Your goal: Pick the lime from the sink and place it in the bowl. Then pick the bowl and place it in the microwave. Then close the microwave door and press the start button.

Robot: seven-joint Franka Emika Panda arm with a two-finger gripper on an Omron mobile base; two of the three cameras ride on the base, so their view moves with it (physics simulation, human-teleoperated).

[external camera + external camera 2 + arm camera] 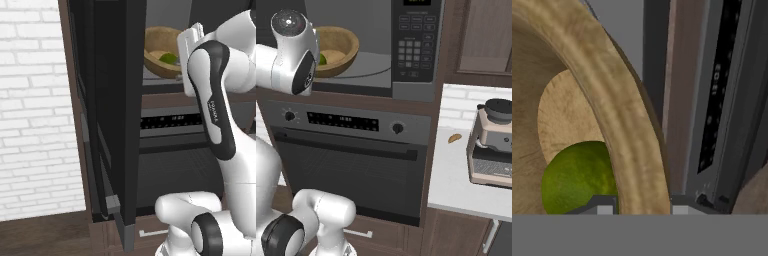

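At the bottom of the hand view I see my gripper (643, 206) straddling the rim of the bowl (619, 115), clenched on it. The lime (577, 177) lies inside, lower left. In the right base view's upper left, the bowl sits within the microwave (416, 45); the microwave door (112, 115) stands open.

Kitchen, microwave (406, 45), oven (351, 160), coffee machine (491, 145)
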